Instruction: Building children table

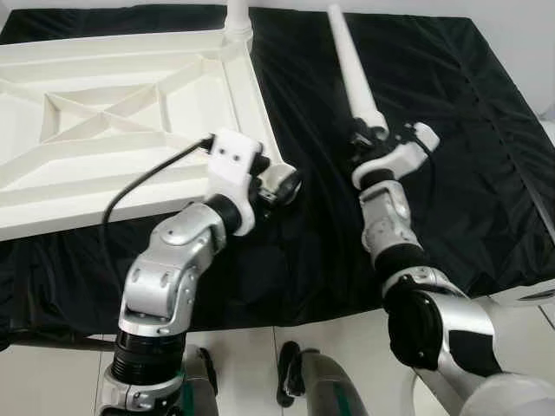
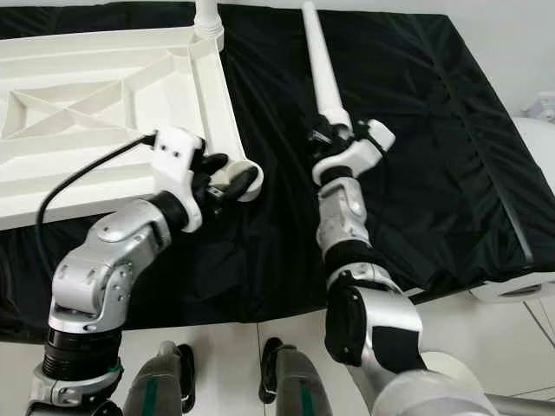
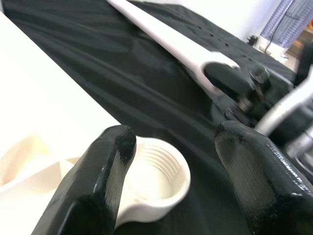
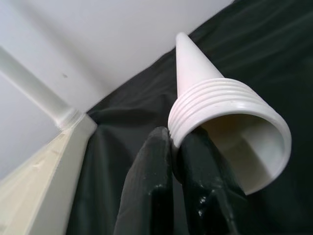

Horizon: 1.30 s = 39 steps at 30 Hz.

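Note:
The white table top (image 1: 113, 130) lies upside down on the black cloth, its ribbed underside up. My left gripper (image 1: 282, 184) hovers open at its near right corner, one finger (image 3: 110, 161) over the threaded corner socket (image 3: 156, 171) and the other off the edge over the cloth. A long white tapered table leg (image 1: 351, 69) is held over the cloth to the right, pointing away. My right gripper (image 1: 364, 139) is shut on the rim of the leg's wide threaded end (image 4: 220, 112).
Another white leg (image 1: 237, 17) stands upright in the table top's far right corner. The black cloth (image 1: 468, 156) spreads wide to the right. A white object (image 1: 531, 295) sits at its right front edge. A black cable (image 1: 147, 178) loops over the left arm.

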### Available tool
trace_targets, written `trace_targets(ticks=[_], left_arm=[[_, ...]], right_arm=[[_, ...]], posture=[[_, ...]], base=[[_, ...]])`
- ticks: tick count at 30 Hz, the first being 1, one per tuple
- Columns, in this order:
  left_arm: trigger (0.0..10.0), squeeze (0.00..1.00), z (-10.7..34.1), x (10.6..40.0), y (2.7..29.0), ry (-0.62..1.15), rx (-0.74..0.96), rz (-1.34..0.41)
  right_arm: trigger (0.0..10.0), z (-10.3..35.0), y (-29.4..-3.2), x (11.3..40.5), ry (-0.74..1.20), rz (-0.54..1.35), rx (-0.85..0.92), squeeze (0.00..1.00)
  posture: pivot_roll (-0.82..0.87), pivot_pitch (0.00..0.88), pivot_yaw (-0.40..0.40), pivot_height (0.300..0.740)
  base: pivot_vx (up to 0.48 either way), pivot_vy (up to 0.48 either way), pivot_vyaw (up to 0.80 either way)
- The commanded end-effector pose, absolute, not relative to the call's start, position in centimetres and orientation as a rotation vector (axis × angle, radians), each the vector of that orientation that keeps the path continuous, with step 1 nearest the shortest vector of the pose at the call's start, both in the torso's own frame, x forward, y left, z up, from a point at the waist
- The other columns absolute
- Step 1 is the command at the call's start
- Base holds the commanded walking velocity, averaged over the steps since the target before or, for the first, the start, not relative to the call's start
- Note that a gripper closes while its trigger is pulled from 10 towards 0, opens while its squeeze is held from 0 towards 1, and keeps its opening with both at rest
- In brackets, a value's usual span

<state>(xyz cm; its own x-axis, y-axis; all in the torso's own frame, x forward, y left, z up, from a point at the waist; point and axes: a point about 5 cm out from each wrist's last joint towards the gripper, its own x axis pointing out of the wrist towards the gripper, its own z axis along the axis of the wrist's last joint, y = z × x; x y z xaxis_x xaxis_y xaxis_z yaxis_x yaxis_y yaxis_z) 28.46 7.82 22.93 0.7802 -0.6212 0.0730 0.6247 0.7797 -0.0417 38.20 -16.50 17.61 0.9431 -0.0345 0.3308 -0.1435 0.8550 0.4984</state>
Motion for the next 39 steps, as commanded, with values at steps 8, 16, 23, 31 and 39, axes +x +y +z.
trace_targets(ticks=[8,16,23,31,39], left_arm=[[10.0,0.00,23.2,29.3,8.7,-0.061,-0.116,-0.655],[10.0,0.00,23.4,30.0,8.6,-0.056,-0.132,-0.656],[10.0,0.00,24.7,31.5,9.5,-0.077,-0.098,-0.603],[10.0,0.00,25.8,32.4,10.6,-0.110,-0.079,-0.553],[10.0,0.00,26.0,33.5,10.9,-0.104,-0.127,-0.585]], right_arm=[[10.0,16.8,-17.2,35.9,-0.415,0.093,0.520,0.00],[10.0,19.3,-17.4,34.8,-0.542,0.183,0.381,0.00],[10.0,22.6,-16.9,33.9,-0.641,0.283,0.291,0.00],[10.0,24.0,-16.2,33.7,-0.689,0.320,0.263,0.00],[10.0,24.8,-15.4,33.8,-0.720,0.328,0.241,0.00]], posture=[[0.04,0.124,-0.029,0.740],[0.04,0.096,-0.026,0.740],[0.06,0.057,-0.038,0.740],[0.05,0.027,-0.021,0.740],[0.04,0.000,0.005,0.740]], base=[[0.000,0.000,0.00],[0.000,0.000,0.00],[0.000,0.000,0.00],[0.000,0.000,0.00],[0.000,0.000,0.00]])
